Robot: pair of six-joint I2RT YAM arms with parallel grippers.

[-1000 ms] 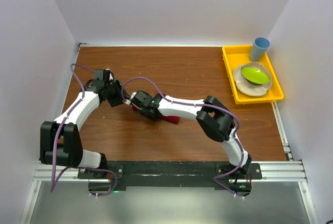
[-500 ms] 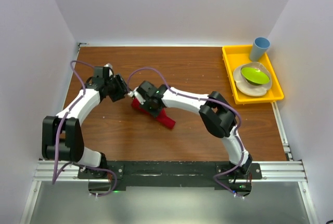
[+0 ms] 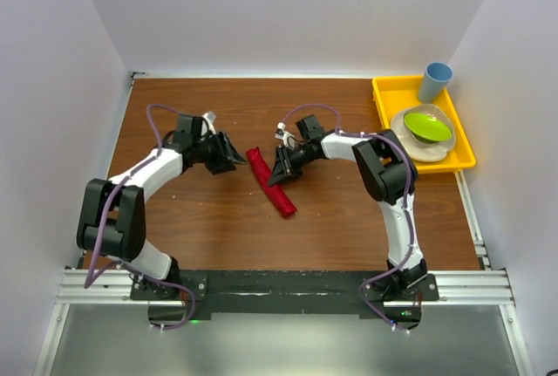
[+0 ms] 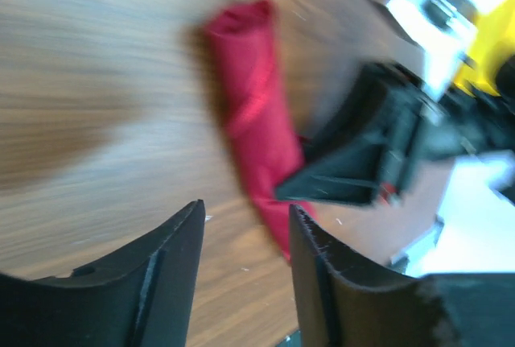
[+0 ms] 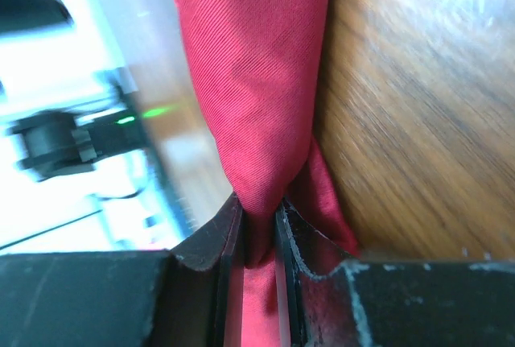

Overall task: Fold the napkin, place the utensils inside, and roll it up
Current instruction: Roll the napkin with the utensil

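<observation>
Rolling looks nearly done — napkin (image 3: 269, 182) lies as a narrow roll on the desk (image 3: 349, 228), utensils unseen. Right pincer (image 3: 283, 174) clenched on its cloth; left pincer (image 3: 234, 160) released, just beside. Next — let go without unrolling.

Yellow tray (image 3: 432, 167), blue cup (image 3: 435, 81), green bowl (image 3: 427, 126), white plate (image 3: 418, 149)

Wood-grain table (image 3: 331, 219) carrying the napkin (image 3: 272, 191) and a yellow tray (image 3: 436, 167)
The yellow tray sits at the table's far right corner; the napkin, rolled into a narrow red bundle, lies on the bare wood well to the left of the tray and nearer the front edge, slanted so its far end leans away from the tray
</observation>
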